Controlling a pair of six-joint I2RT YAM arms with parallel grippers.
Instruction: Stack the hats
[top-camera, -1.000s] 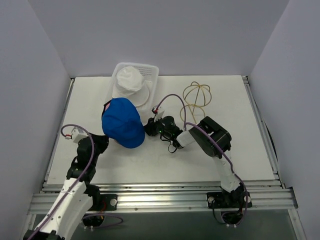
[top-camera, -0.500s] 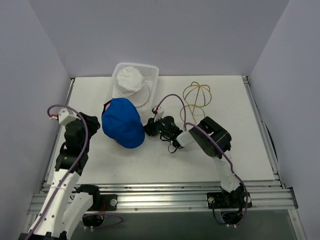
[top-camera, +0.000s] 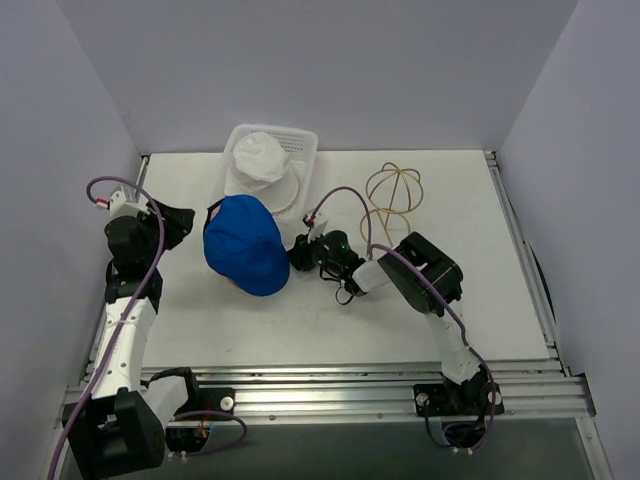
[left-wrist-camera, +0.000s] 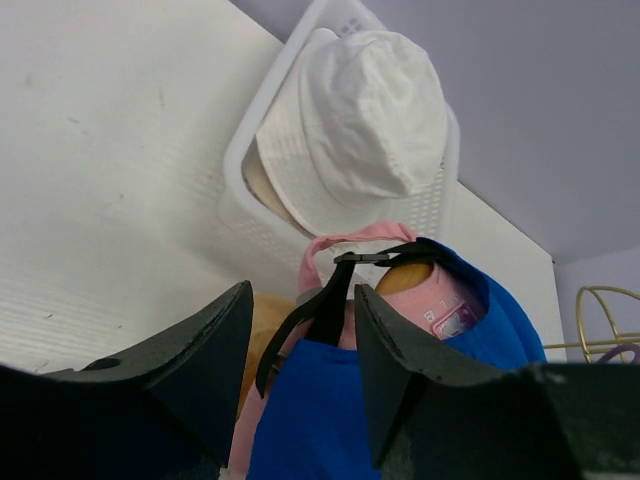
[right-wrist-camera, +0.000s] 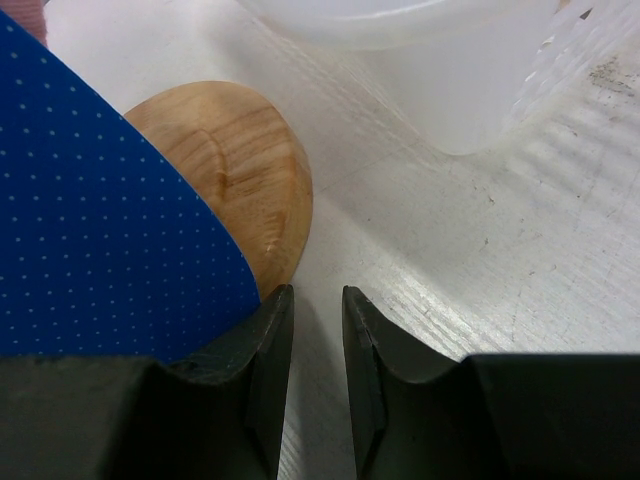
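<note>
A royal blue cap (top-camera: 245, 245) sits on top of a pink cap (left-wrist-camera: 440, 295) over a rounded wooden form (right-wrist-camera: 240, 160) at the table's middle left. An off-white floppy hat (top-camera: 260, 158) lies in the white mesh basket (top-camera: 303, 140) behind them. My left gripper (top-camera: 182, 223) is open just left of the blue cap. In the left wrist view (left-wrist-camera: 300, 335) its jaws frame the cap's black back strap (left-wrist-camera: 330, 305) without holding it. My right gripper (top-camera: 298, 255) is at the cap's right edge, empty, with its jaws a narrow gap apart beside the wooden form (right-wrist-camera: 305, 330).
A gold wire dome frame (top-camera: 393, 190) stands at the back right of the table. The basket's wall (left-wrist-camera: 250, 130) is close behind the caps. Grey walls enclose the table on three sides.
My left arm has drawn back up and to the left from the left edge of the blue cap. The right arm and the hats have not moved.
</note>
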